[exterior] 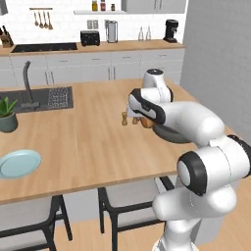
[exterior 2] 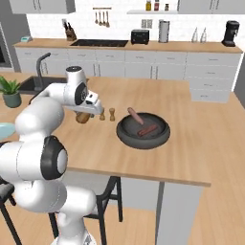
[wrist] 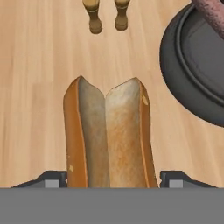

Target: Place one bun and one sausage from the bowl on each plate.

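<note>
One bun (wrist: 109, 135) is held tight in the claw (wrist: 111, 177), two sausages (exterior 2: 147, 129) wait in the bowl (exterior 2: 125, 136), blue plate (exterior: 18, 163) bare.

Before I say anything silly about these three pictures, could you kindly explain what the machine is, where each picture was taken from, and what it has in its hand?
This is a white robot arm on a base that can drive, in a computer-drawn kitchen. Two pictures come from cameras on the base, behind the arm to its left and right. The third looks out from the hand itself.

The arm works over a wooden counter. On it stands a dark bowl with two sausages inside, and beside it two small brown shakers. At the far left lies a pale blue plate.

The gripper is closed on a hot-dog bun: the hand picture shows the bun between the two fingertips, above the counter next to the bowl. From the right base camera the bun shows as a brown lump under the hand.
</note>
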